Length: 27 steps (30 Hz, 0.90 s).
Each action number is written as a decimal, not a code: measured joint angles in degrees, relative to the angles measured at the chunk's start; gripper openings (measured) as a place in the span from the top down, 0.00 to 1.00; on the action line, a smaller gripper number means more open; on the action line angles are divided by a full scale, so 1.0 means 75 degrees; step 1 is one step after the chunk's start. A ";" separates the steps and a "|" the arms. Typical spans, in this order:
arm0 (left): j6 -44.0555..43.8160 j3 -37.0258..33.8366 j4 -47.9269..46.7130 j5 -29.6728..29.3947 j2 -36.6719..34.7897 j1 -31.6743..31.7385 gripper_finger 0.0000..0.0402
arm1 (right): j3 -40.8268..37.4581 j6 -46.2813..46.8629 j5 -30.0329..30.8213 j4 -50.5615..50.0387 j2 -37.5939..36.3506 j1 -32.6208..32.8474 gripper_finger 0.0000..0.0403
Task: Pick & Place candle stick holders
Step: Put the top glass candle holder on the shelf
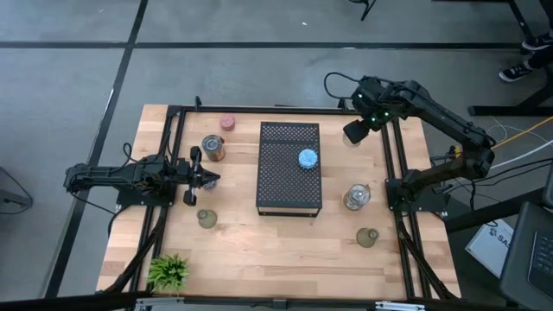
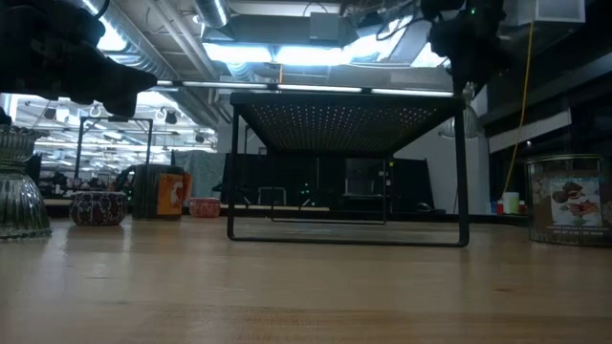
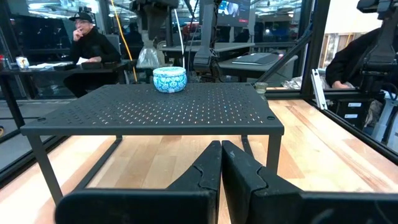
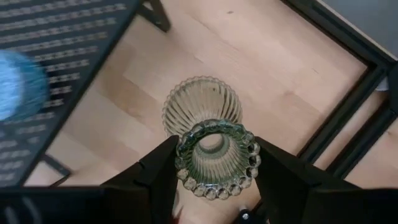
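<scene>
Ribbed clear glass catches our eye first: a fluted, beaded-rim candle stick holder [image 4: 214, 155] sits clamped between the right gripper [image 4: 214, 163]'s two dark fingers, raised above the pale wooden table [image 1: 285, 246] near its far right corner, beside the black perforated metal tray [image 1: 289, 177].

On that tray's dotted top we see a small round blue patterned holder [image 1: 308, 158], glazed and cup-like. A second clear glass holder [image 1: 357, 197] stands on the wood to the tray's right, and an olive-green cup [image 1: 367, 237] sits nearer the front edge. To the tray's left we find a pink cup [image 1: 227, 122], a silvery printed tin-like holder [image 1: 212, 148] and another olive-green cup [image 1: 206, 218].

We see the left gripper [image 1: 210, 178] held still above the left side of the table, its fingers pressed together on nothing, facing the tray.

Light planks with visible grain make up the table, framed by black metal rails. A small green plant [image 1: 168, 270] stands at the front left corner. Beyond the table we make out desks, ceiling lights and a seated person in dark clothing [image 3: 90, 46].
</scene>
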 joint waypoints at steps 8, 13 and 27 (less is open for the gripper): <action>0.0000 -0.0002 0.0000 0.0000 0.0000 0.0000 0.98 | 0.0395 -0.0001 -0.0299 -0.0270 -0.0003 0.0527 0.53; 0.0000 -0.0002 0.0000 0.0000 -0.0003 -0.0002 0.98 | 0.0422 -0.0004 -0.0490 -0.0280 -0.0003 0.1109 0.53; 0.0003 -0.0002 0.0000 0.0000 0.0000 -0.0002 0.98 | 0.0422 -0.0144 -0.0669 -0.0278 -0.0003 0.2914 0.53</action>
